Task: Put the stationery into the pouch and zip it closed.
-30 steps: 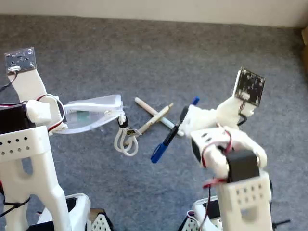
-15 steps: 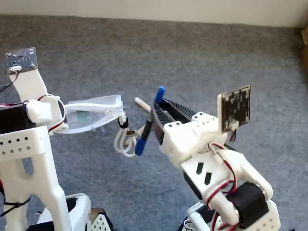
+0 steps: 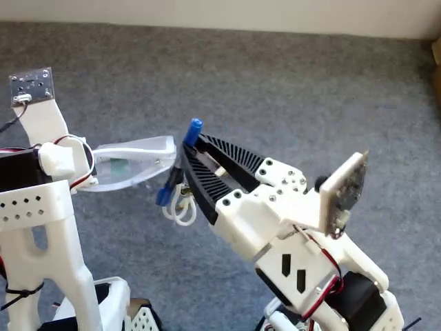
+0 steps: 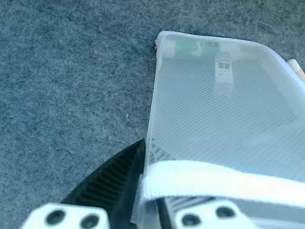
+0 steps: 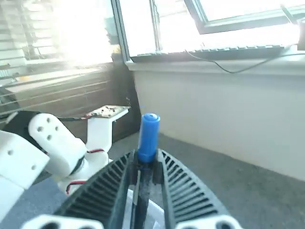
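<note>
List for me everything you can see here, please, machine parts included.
pouch: one, clear with white trim, held at one end by the left end effector.
pen: one, blue, clamped in the right end effector, close to the pouch's free end.
cord loop: one, white, at the pouch's free end.
stick: one tip showing, cream, beside the pouch's far corner.
carpet: grey, under everything.
wall: white, below a bright window.
left end effector: one, black fingers on a white arm, shut on the pouch.
right end effector: one, black ribbed fingers on a white arm, shut on the pen.
</note>
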Robot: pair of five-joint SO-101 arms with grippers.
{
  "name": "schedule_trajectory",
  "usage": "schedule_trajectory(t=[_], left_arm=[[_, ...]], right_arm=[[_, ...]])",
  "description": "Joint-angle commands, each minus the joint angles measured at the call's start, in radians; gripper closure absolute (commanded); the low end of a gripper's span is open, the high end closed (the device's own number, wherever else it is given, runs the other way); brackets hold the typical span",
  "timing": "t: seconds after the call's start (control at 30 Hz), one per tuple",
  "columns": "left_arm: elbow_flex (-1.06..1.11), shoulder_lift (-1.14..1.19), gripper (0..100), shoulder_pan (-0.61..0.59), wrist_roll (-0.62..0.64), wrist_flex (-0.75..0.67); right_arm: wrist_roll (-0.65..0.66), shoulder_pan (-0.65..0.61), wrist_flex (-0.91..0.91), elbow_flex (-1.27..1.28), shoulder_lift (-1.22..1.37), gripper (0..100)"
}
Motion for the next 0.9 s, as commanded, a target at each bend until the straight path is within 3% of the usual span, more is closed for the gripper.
schedule_trajectory(t=[0.0,0.4,0.6,0.87], left_arm=[[0.004,0.007,99,0.019,0.009,-0.021],[0.007,0.007,99,0.039,0.009,-0.021],[0.007,0.007,99,0.039,0.009,-0.021],[0.008,0.007,99,0.039,0.009,-0.021]], right_arm=[[0.014,-0.03,-0.096,-0.005,-0.002,99.3],[0.021,-0.033,-0.521,0.283,-0.008,99.3],[0.216,-0.035,-0.737,0.424,-0.004,99.3],[0.282,-0.035,-0.84,0.582,-0.002,99.3]])
